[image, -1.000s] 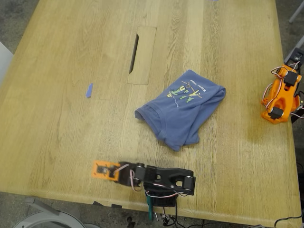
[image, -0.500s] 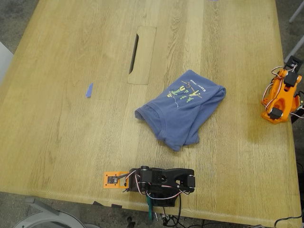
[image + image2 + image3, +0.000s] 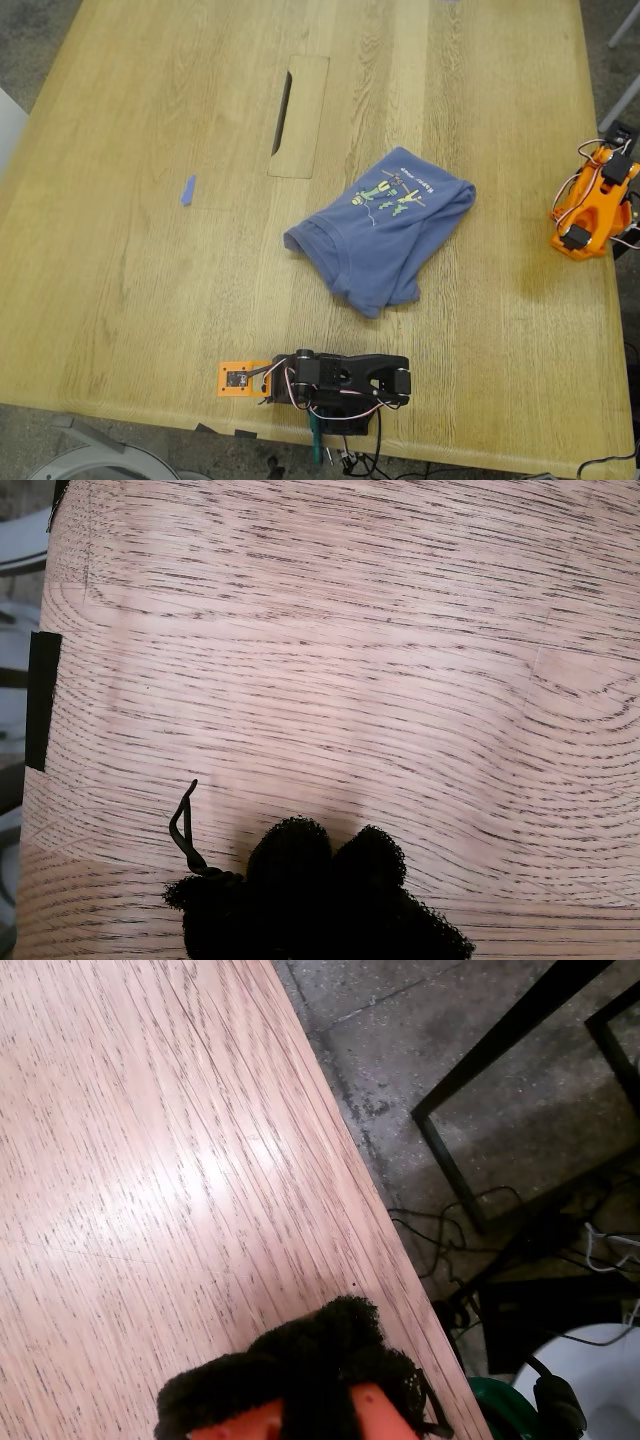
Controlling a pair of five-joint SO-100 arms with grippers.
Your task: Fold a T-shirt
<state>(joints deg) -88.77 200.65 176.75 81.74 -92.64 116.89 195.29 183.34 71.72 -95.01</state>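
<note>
One T-shirt [image 3: 385, 231], one scrap [image 3: 188, 190].

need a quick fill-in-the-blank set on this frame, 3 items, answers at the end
1. The T-shirt lies on the wooden table, and its colour is ____.
2. In the exterior view, the small blue scrap lies to the ____ of the T-shirt.
3. Neither claw touches the T-shirt; both wrist views show only bare ____ under the claw tips.

Missing words: blue; left; wood
</note>
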